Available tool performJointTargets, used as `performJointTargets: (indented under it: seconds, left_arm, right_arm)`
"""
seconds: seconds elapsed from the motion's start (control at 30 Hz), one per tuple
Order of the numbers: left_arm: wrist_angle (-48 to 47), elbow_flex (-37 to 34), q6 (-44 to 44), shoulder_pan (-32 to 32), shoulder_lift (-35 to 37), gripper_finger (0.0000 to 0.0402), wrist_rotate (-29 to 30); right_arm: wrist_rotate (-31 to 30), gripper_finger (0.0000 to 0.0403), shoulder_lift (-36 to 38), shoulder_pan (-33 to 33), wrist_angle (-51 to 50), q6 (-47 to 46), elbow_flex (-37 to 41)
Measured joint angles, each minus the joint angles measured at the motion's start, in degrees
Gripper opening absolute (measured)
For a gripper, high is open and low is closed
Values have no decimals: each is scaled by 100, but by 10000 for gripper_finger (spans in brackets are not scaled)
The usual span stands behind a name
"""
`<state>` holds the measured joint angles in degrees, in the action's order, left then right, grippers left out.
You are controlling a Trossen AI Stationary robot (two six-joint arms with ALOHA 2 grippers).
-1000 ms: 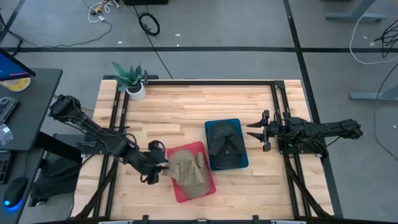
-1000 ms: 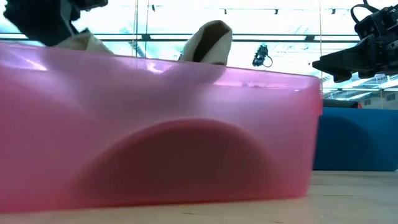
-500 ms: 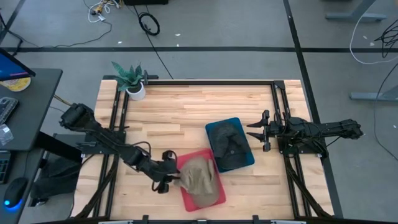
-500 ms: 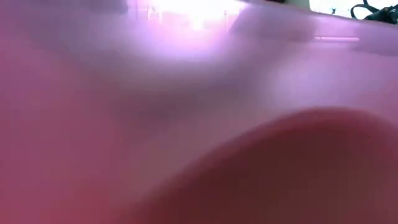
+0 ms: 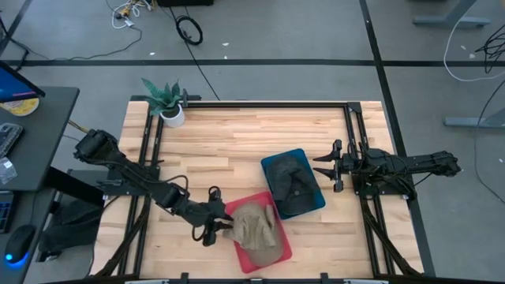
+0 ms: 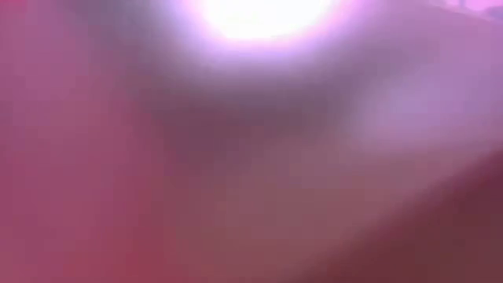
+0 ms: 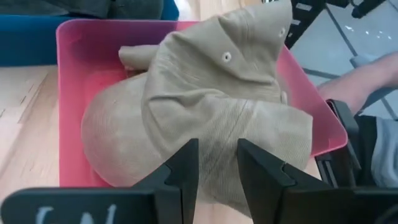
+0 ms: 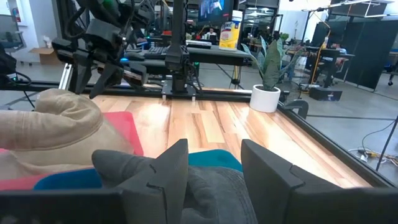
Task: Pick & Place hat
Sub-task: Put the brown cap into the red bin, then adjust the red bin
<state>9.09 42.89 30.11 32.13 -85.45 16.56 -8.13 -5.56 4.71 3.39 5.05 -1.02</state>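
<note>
A tan hat lies crumpled in a pink bin near the table's front edge. My left gripper is at the bin's left side, part open at the hat. The pink bin's wall fills the low view. Just behind it, touching or nearly so, a blue bin holds a dark grey hat. My right gripper waits open at the table's right side, level, beside the blue bin. My left gripper holds its two fingers apart at the tan hat's left edge. The fingers come slanting down from the table's left. The hat rests in the pink bin, bunched up and slack.
A potted plant stands at the far left corner. Black frame rails run along the table's left and right sides. Bare wood lies across the table's far half and left of the bins. A person's forearm shows beyond the pink bin.
My left gripper has gone toward the table's right and near edges and tipped lower. The pink bin has slid and turned with it toward the near edge, right up to the low camera. The blue bin has turned slightly.
</note>
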Motion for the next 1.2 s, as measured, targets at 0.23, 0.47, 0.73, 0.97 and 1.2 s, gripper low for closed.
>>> performJointTargets:
  seconds: [0.23, 0.47, 0.73, 0.97, 1.2]
  left_arm:
    - [-538, 0, -70, -88, 312, 112, -1116]
    - [-989, 2, 52, -87, 444, 112, -1213]
    - [-286, 2, 62, -85, -197, 112, -1218]
    - [600, 2, -262, -92, -297, 112, -1277]
    - [565, 2, -232, -199, -299, 112, -1069]
  right_arm:
    - [0, 155, 1, -1, 3, 0, 0]
    - [1, 155, 0, -1, 1, -1, 0]
    - [1, 155, 1, -1, 6, 0, 0]
    - [1, 155, 1, 0, 2, 0, 0]
    - [1, 155, 0, 0, 1, 1, 0]
